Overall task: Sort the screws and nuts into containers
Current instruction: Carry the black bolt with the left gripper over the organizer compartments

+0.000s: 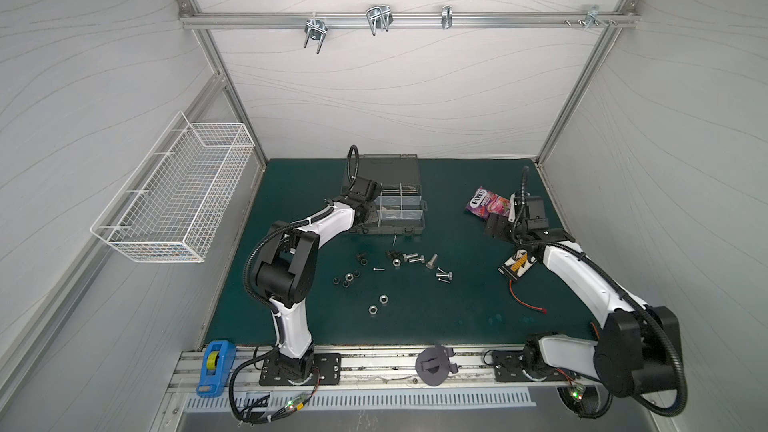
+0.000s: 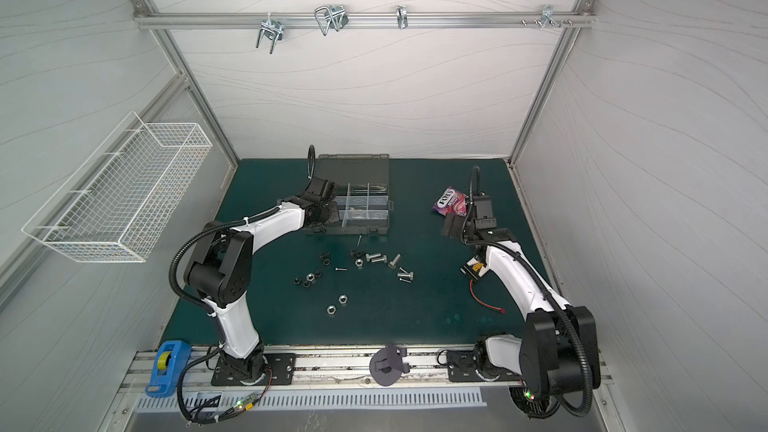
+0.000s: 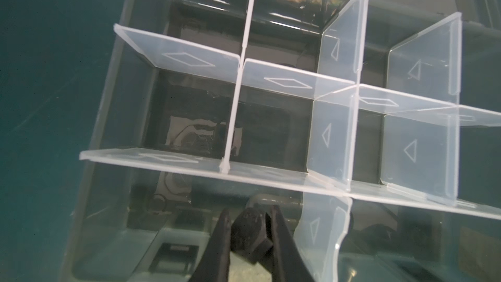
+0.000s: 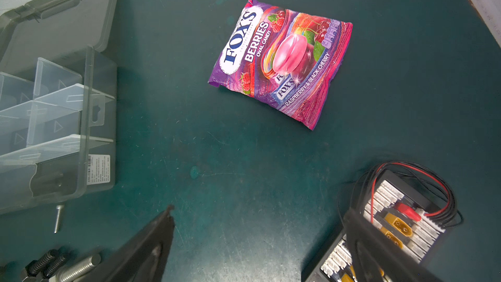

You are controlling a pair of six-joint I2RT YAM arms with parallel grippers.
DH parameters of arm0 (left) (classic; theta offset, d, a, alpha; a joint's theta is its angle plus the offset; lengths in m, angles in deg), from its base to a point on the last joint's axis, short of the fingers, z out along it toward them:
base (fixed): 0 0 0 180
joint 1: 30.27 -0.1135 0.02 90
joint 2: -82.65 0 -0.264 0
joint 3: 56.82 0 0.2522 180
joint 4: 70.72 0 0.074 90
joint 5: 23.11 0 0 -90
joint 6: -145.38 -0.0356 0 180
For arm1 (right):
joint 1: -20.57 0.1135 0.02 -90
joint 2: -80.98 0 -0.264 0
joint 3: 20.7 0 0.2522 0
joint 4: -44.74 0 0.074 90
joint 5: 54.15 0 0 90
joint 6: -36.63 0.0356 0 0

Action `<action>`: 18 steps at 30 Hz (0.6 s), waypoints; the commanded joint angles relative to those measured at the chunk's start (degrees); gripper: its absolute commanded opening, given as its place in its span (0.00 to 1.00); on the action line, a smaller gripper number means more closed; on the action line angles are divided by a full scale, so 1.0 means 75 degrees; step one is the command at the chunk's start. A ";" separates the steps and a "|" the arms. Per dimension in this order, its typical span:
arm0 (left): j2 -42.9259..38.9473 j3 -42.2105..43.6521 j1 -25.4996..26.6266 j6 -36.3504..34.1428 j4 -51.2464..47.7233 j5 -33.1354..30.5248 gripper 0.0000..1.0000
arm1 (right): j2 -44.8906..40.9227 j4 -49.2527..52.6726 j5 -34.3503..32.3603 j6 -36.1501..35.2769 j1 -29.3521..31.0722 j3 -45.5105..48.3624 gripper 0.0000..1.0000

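Left gripper (image 3: 249, 211) is clamped on a small black hex fastener (image 3: 250, 233). Only the hex end shows, so bolt or nut can't be called, and no shank is visible to give a long axis. It hangs inside the outline of the grey organizer case (image 3: 108, 104), over the end compartment (image 3: 130, 229) by the case's left wall, with a translucent divider (image 3: 325, 229) just beside it on one side. The drop target looks to be straight below the jaws, so the next move is likely just to open them, with no sideways travel. The risk is the piece bouncing off that divider into the next cell.

Right gripper (image 4: 257, 221) has its jaws spread wide and holds nothing. It hovers over bare mat between the candy bag (image 4: 282, 61) and the connector board (image 4: 401, 223), well apart from the case.

The rest of the work lies loose on the mat in front of the case:
- silver hex bolts (image 1: 413, 259)
- silver nuts (image 1: 383, 298)
- black nuts (image 1: 349, 277)
- black bolts (image 1: 362, 258)
- a thin pin screw (image 1: 379, 269)

The left arm is nearer both the case and this pile.
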 commanded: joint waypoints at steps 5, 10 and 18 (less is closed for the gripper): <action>0.0408 -0.0455 -0.0007 0.0153 0.0214 0.0111 0.08 | -0.0063 0.0098 -0.0074 -0.0029 0.0047 0.0031 0.99; 0.0596 -0.0533 -0.0007 0.0153 0.0144 0.0139 0.14 | -0.0062 0.0105 -0.0091 -0.0007 0.0041 0.0053 0.99; 0.0544 -0.0556 -0.0013 0.0182 0.0118 0.0228 0.29 | -0.0076 0.0105 -0.0096 -0.0028 0.0046 0.0053 0.99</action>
